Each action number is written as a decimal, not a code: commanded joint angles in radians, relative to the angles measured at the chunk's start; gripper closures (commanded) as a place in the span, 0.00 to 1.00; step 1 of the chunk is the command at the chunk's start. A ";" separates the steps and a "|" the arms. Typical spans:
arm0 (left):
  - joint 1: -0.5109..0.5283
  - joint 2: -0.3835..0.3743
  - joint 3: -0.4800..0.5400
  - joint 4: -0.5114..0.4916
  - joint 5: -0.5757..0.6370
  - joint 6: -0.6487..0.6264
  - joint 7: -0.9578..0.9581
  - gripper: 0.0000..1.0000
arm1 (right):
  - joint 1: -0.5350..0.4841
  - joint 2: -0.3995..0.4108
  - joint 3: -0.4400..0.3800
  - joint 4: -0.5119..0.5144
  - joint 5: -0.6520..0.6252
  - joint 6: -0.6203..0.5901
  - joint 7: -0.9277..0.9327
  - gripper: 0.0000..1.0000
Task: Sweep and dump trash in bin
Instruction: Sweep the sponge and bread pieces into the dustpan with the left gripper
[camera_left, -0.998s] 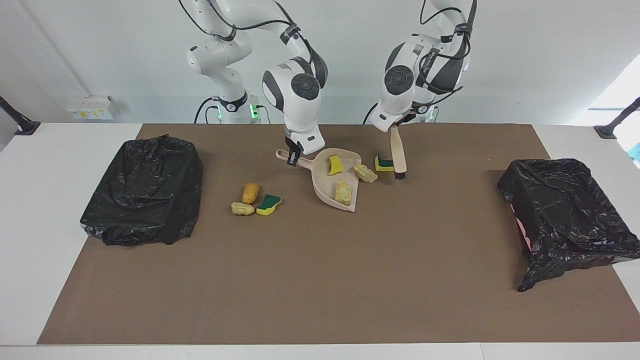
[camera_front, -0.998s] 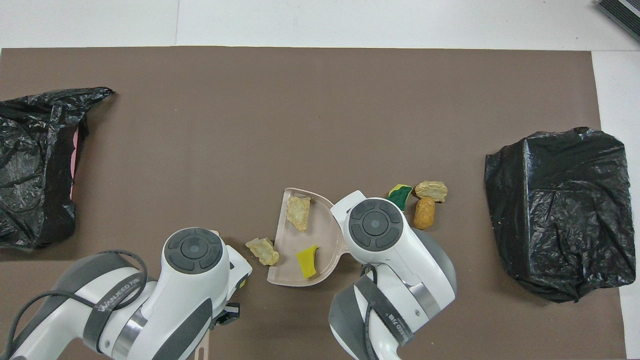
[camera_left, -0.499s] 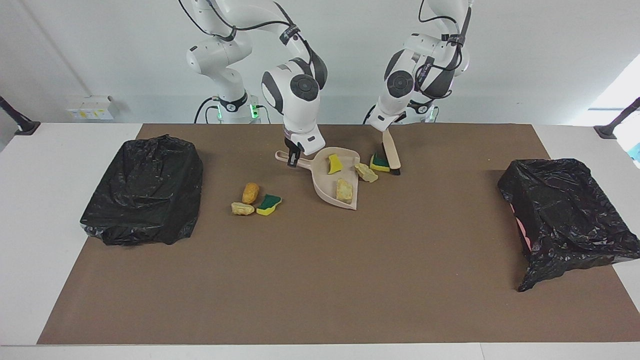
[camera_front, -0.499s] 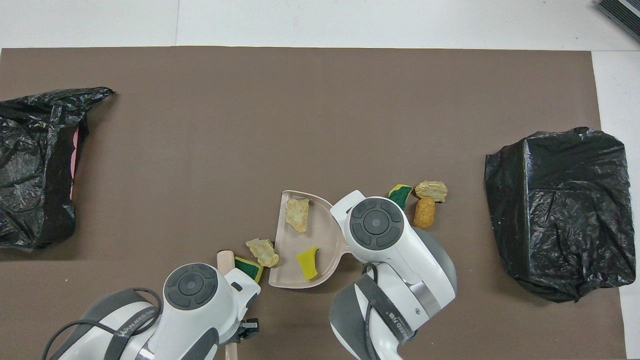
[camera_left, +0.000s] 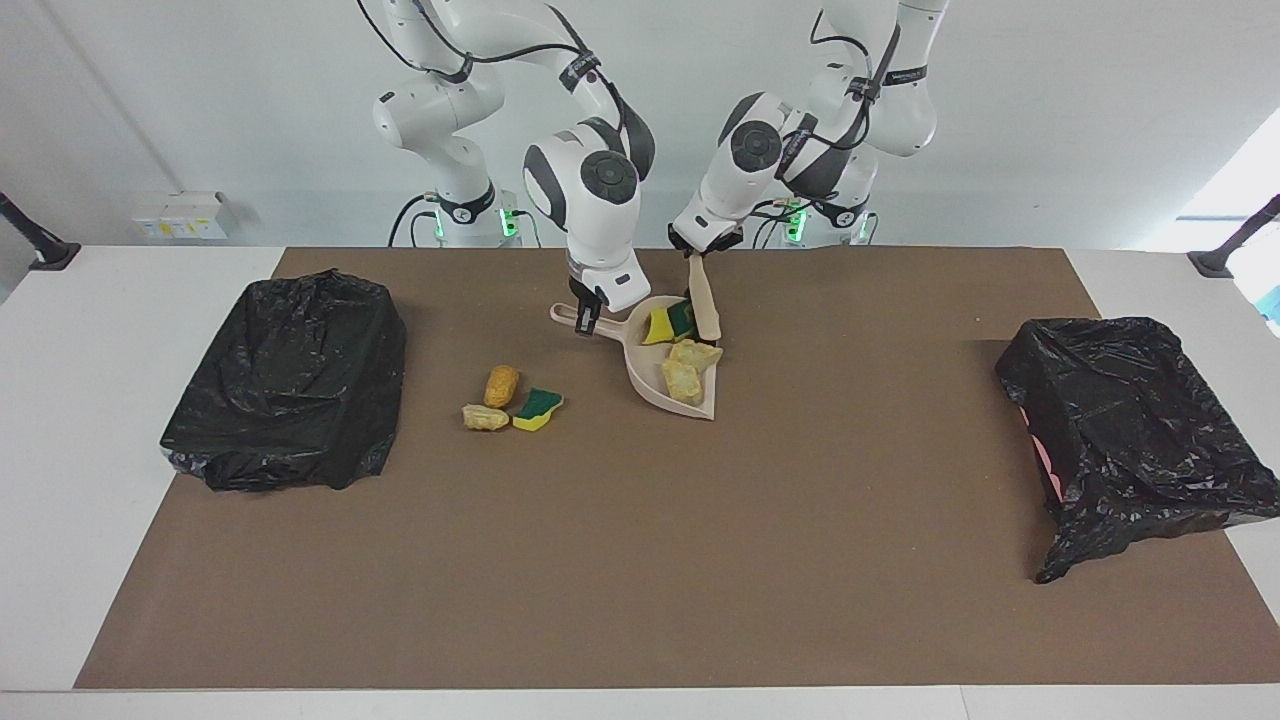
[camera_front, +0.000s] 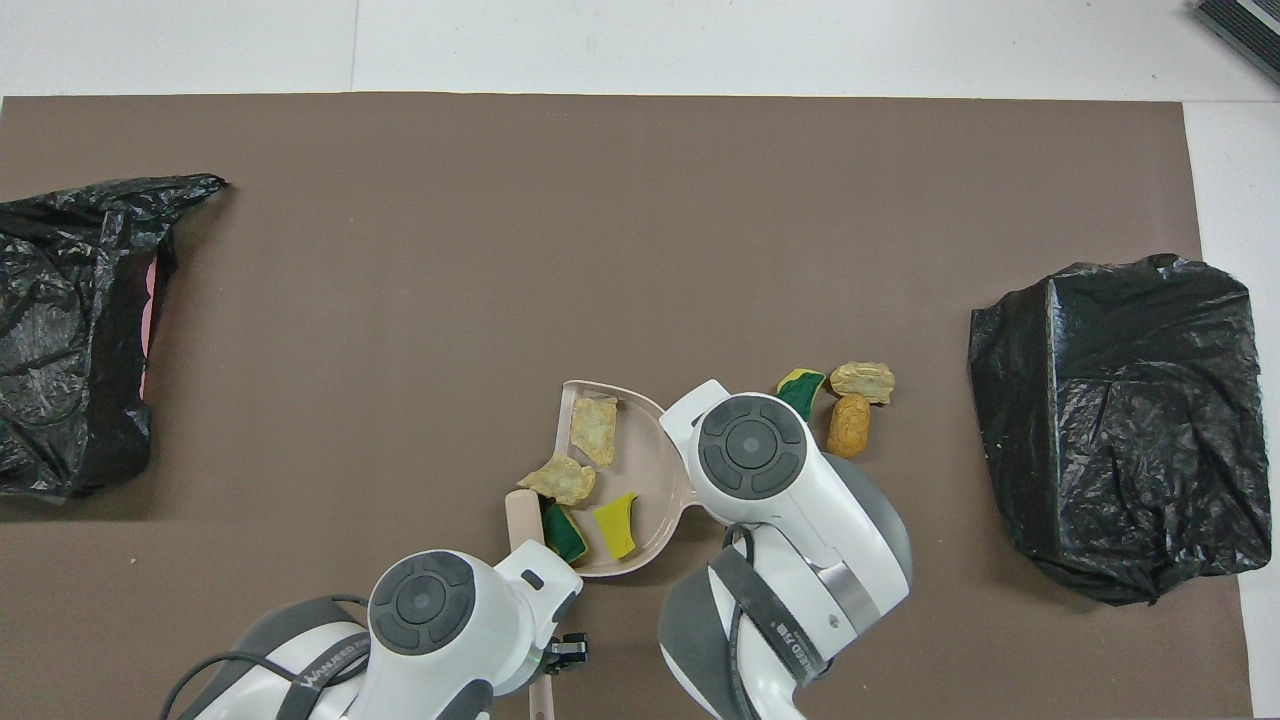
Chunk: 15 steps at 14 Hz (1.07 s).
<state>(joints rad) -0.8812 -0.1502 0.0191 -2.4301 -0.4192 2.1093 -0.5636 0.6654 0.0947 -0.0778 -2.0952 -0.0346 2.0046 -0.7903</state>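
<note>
The left gripper (camera_left: 703, 255), clenched on the beige brush (camera_left: 705, 300), sweeps sponge scraps (camera_left: 672, 323) into the beige plastic dustpan (camera_left: 650, 385), which the right gripper (camera_left: 590, 312) steadies by its handle. Three scraps (camera_left: 512, 400) beside the right gripper remain; reposition the dustpan next.

Right arm: bent forward and down, wrist vertical; right gripper (camera_left: 588, 322) low at the table, fingers clamped together on a handle. Left arm: angled inward, wrist tilted; left gripper (camera_left: 697, 250) closed on a brush handle.
</note>
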 joint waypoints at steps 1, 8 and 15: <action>-0.012 0.037 0.019 0.036 -0.023 0.015 0.056 1.00 | -0.010 0.000 0.007 -0.006 -0.013 0.025 -0.015 1.00; 0.137 0.054 0.024 0.036 0.120 -0.041 0.068 1.00 | -0.010 0.000 0.007 -0.003 -0.013 0.014 -0.014 1.00; 0.307 0.067 0.024 0.036 0.292 -0.065 0.067 1.00 | -0.047 -0.024 0.006 0.009 -0.002 -0.018 -0.009 1.00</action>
<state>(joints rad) -0.6121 -0.0942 0.0519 -2.4108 -0.1649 2.0692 -0.5004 0.6406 0.0939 -0.0789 -2.0894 -0.0374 2.0077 -0.7902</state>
